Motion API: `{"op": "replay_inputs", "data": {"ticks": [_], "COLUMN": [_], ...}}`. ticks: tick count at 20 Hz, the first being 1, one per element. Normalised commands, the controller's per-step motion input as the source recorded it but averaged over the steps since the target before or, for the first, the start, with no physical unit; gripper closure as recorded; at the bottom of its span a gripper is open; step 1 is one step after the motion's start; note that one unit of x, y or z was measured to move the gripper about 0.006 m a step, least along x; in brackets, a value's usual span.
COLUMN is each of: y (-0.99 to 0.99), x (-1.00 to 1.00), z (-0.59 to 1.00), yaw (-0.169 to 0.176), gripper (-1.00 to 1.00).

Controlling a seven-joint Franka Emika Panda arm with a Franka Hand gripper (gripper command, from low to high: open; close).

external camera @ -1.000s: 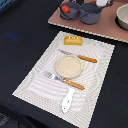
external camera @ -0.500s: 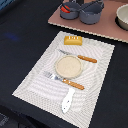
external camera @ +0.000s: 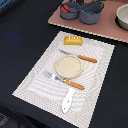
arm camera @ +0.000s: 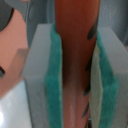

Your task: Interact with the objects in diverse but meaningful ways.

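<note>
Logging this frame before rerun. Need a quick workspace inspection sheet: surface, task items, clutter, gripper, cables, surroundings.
Surface: dark tabletop with a pale striped placemat; pinkish board at the back.
Job's things: tan plate mid-mat; yellow bread loaf beyond it; orange-handled fork and a second orange-handled utensil either side of the plate; two grey-blue pots on the board, red item in one.
Clutter: white utensil at the mat's near edge; pale bowl at the exterior view's right.
Gripper: not in the exterior view; wrist view shows green-padded fingers clamping a reddish-brown sausage.
Cables: a black one across the pots.
Surroundings: something blue past the table, at the exterior view's top left.
</note>
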Motion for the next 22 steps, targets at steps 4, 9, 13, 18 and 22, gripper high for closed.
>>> {"op": "replay_inputs", "data": {"ticks": [4,9,13,18,22], "y": [0.0,0.03,0.09,0.04,0.0], "x": [-0.12,-0.06,-0.1,-0.08,0.3], "z": [-0.14,0.0,0.07,0.27,0.51], "yaw": [0.0,-0.001,0.0,-0.007,-0.026], "gripper": [-1.0,-1.0,-1.0,-1.0,-1.0]}}
